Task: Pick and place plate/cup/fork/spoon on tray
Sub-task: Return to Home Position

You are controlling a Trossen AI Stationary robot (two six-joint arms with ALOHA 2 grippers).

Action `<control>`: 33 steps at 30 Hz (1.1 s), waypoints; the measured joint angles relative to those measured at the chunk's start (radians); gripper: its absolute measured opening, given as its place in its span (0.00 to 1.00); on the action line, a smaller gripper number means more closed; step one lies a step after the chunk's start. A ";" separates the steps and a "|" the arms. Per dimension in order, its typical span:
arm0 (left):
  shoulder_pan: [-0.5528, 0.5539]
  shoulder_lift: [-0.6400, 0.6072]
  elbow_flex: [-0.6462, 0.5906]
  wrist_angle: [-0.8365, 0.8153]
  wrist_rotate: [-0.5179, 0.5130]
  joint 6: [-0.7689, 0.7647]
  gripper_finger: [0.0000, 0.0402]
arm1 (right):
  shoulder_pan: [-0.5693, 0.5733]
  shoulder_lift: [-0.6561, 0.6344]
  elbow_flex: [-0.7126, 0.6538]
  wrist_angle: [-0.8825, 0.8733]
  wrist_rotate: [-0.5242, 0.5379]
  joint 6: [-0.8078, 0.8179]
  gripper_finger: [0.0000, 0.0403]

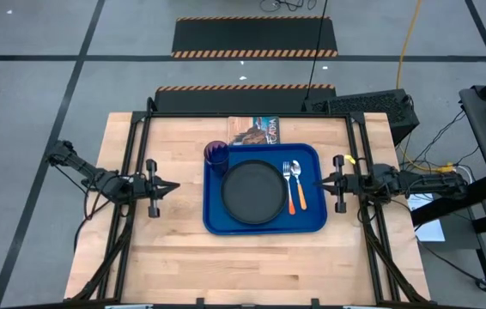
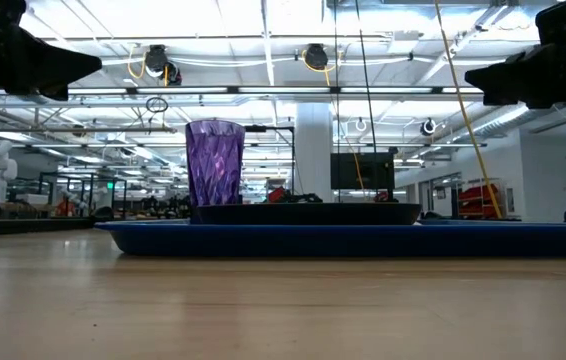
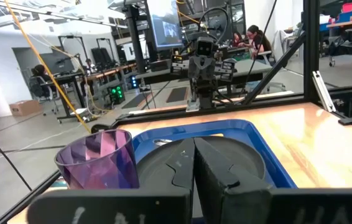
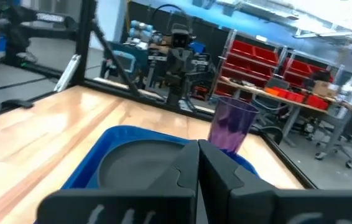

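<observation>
The blue tray [image 1: 312, 225] lies in the middle of the table. The dark plate [image 1: 254, 191] rests flat on it. The purple cup [image 1: 216, 156] stands upright in the tray's far left corner. The fork [image 1: 289, 184] and the spoon [image 1: 299, 185], both with orange handles, lie side by side on the tray, right of the plate. My left gripper [image 1: 174, 186] is shut and empty, left of the tray. My right gripper [image 1: 318, 182] is shut and empty at the tray's right edge. In the low view both hang well above the table.
A printed card or booklet [image 1: 255, 130] lies on the table just beyond the tray's far edge. Black frame rails [image 1: 136, 172] run along the table's left and right sides. Bare wood lies in front of the tray.
</observation>
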 joint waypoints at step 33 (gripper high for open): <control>0.000 0.000 0.000 -0.027 0.036 0.001 0.01 | 0.000 0.002 0.000 -0.045 -0.017 -0.034 0.00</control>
